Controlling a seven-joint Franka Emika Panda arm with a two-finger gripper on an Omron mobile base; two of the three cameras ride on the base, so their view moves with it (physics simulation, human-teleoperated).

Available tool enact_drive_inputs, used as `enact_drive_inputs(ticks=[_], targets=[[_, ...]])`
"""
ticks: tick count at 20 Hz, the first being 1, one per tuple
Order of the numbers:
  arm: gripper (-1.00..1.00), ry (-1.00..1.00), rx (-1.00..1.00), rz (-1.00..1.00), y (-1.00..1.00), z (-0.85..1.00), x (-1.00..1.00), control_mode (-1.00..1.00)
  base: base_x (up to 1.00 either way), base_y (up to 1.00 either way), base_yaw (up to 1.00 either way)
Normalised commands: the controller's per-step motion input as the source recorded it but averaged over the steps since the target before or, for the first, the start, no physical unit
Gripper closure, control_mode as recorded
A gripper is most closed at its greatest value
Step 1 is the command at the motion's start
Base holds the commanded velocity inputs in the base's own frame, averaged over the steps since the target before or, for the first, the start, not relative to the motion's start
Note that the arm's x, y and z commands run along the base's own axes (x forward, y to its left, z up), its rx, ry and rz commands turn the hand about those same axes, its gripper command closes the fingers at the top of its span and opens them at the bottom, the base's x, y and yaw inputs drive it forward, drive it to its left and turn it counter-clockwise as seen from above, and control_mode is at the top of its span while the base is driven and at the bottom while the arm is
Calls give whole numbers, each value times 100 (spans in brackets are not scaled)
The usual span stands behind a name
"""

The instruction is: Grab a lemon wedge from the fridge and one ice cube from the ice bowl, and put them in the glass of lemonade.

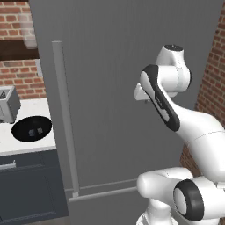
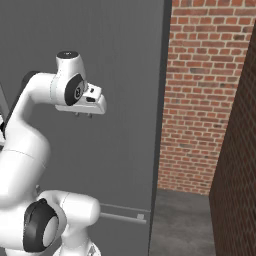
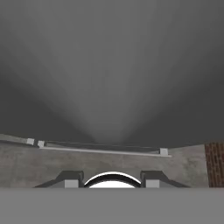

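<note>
The tall grey fridge stands shut in front of me, its long vertical bar handle on the door's left side. My gripper hangs close before the door at mid height, pointing down, well right of the handle. Looking down the door face, the hand view shows my fingertips apart with nothing between them. The black ice bowl sits on the white counter left of the fridge. The lemon wedge is hidden and the glass of lemonade is out of view.
A grey toaster stands behind the bowl on the counter. A horizontal bar runs along the fridge's lower drawer. A brick wall closes the right side, with a strip of grey floor between it and the fridge.
</note>
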Motion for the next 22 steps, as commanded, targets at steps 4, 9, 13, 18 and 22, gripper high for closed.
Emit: enact_drive_inputs(ticks=[4,9,13,18,22], targets=[[-100,1,0,-1,-5,-3,-15,-100,0,0,0],[-100,-2,2,0,-4,-1,-88,-100,0,0,0],[-100,-6,5,0,0,0,-100,-100,0,0,0],[-100,0,2,-1,0,0,-81,-100,0,0,0],[-100,1,0,0,-4,0,-4,-100,0,0,0]])
